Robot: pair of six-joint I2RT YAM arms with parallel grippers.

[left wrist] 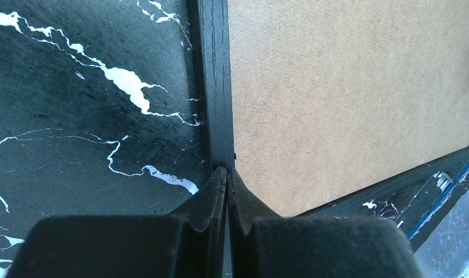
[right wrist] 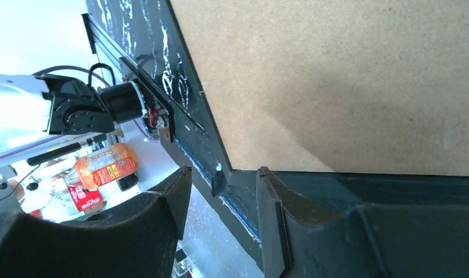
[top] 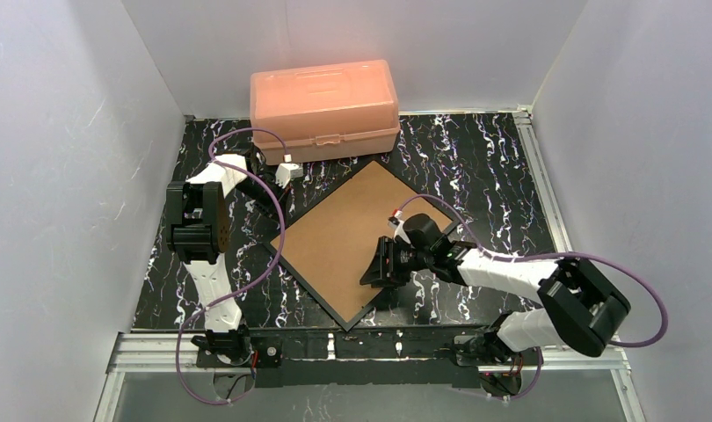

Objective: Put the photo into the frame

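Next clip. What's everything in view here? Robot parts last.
frame: one, black, flat mid-table, turned diagonally
backing board: one, brown, lying inside the frame
box: one, peach, closed, far edge of the table
table: one, black with white veining
bottles: two, one orange, one clear with a red label, beyond the table, right wrist view only
photo: none in view
left gripper: black, shut, tips on the frame's rail
right gripper: black, open, at the frame's near edge

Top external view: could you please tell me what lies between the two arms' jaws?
A flat brown backing board, set in the thin black rectangular frame, fills that stretch; the top external view shows it.
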